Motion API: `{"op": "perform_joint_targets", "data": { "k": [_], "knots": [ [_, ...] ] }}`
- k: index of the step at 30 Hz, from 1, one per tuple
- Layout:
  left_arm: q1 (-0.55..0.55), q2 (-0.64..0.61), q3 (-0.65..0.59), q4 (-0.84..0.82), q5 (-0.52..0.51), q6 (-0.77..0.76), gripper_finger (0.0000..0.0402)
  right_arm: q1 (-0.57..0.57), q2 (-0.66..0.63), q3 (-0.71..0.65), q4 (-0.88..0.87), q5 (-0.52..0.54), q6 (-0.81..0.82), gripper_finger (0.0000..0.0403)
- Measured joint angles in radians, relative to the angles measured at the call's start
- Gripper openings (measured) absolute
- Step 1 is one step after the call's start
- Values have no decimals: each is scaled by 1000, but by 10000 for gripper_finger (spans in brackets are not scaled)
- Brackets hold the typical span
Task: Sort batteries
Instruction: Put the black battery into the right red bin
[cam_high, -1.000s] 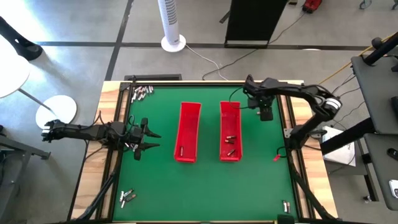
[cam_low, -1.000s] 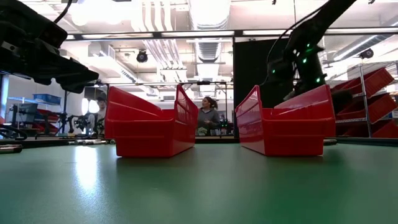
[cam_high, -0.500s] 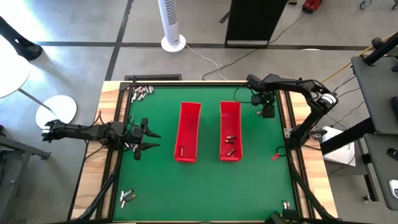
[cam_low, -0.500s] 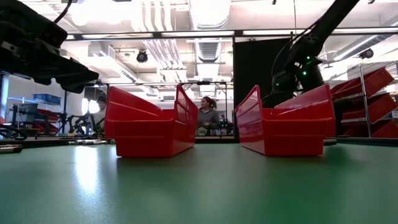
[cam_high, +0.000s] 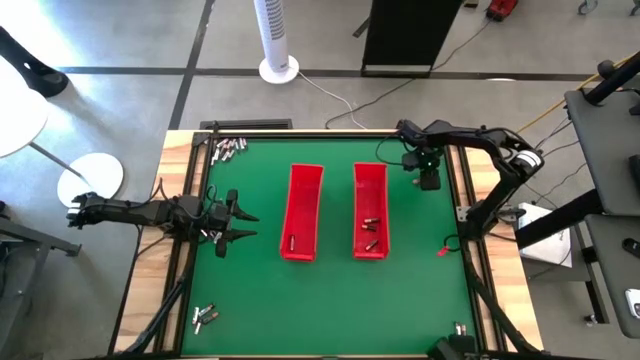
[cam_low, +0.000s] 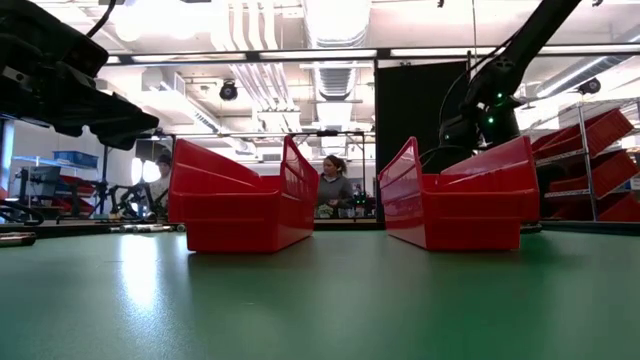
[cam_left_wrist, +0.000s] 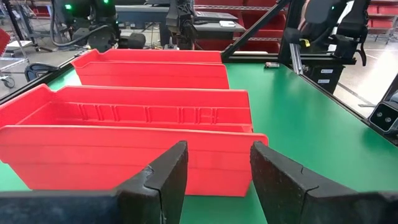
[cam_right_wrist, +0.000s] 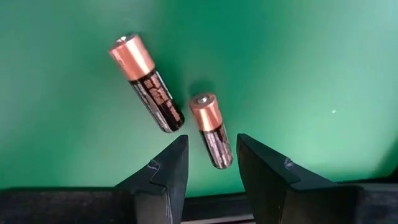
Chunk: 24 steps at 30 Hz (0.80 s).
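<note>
Two dark batteries with copper ends, a larger (cam_right_wrist: 146, 84) and a smaller (cam_right_wrist: 211, 130), lie on the green mat under my right gripper (cam_right_wrist: 211, 149). It points down, open, and the smaller battery's dark end lies in the gap between its fingers. In the high view this gripper (cam_high: 428, 180) stands right of the right red tray (cam_high: 370, 212). That tray holds a few batteries, and the left tray (cam_high: 303, 212) holds one. My left gripper (cam_high: 238, 224) waits open at the table's left, pointing level at the trays (cam_left_wrist: 143, 146).
Loose batteries lie in the far left corner (cam_high: 228, 148), near the front left corner (cam_high: 205, 318) and at the front right edge (cam_high: 460, 330). A small red thing (cam_high: 445, 253) lies near the right edge. People sit in the room beyond the table (cam_low: 332, 185).
My right gripper has sunk toward the mat beside the right tray's far end, drifting slightly toward the table's far edge. In the low view it now shows lower behind that tray.
</note>
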Motion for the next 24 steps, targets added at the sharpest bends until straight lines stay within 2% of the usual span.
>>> {"op": "perform_joint_targets", "data": {
  "k": [10,20,24],
  "knots": [
    [0,0,0,0,0,0,155,-6,31,-1,28,-2,7,120],
    [0,0,0,0,0,0,155,-6,30,-1,37,-1,56,42],
    [0,0,0,0,0,0,155,-6,28,0,37,0,76,26]
  ]
}}
